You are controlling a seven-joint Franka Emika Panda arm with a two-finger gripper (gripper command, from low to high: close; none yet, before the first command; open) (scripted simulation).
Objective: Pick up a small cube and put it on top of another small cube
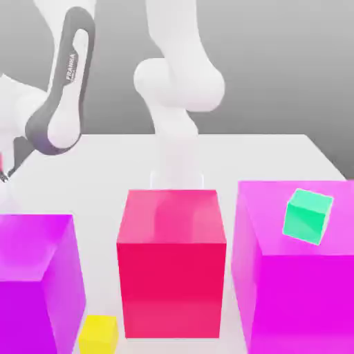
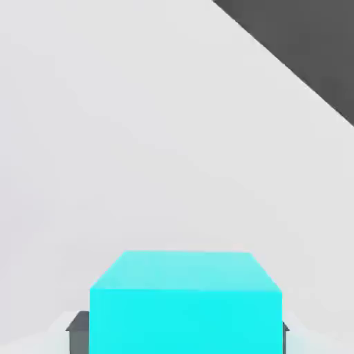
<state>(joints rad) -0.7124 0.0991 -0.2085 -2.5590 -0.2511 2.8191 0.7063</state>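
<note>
cyan cube point(image 2: 185, 301) is sitting right in my pincer point(image 2: 181, 330), so close to my hand camera that it is taking up the near part of what i am seeing. my two fingers point(image 2: 79, 328) are squeezing it from both sides, and little dark bits of them are peeking out by its lower corners. i am gripping it tight like this so it is not slipping while i am carrying it. under the cube i am seeing only pale table, and i think the cube is off the table, but i cannot tell for sure.

the mint-green cube point(image 1: 307, 216) is where my cube is going. it is sitting on top of the big magenta block point(image 1: 294, 276) at the exterior view's right, and it is looking a bit tilted, with one corner turned toward the camera. because it is up high, i am thinking i need to lift well up before going over to it, and set my cube down gently so it is not sliding off.

my arm point(image 1: 66, 90) is reaching off toward the exterior view's left, well apart from the green cube. between us a red block point(image 1: 171, 259) is standing in the middle, and another magenta block point(image 1: 34, 276) is at the exterior view's left. a small yellow cube point(image 1: 97, 334) is lying low between those two. i am not needing that one.

the white table point(image 1: 276, 155) is flat and smooth. behind it the room is just plain grey.
</note>
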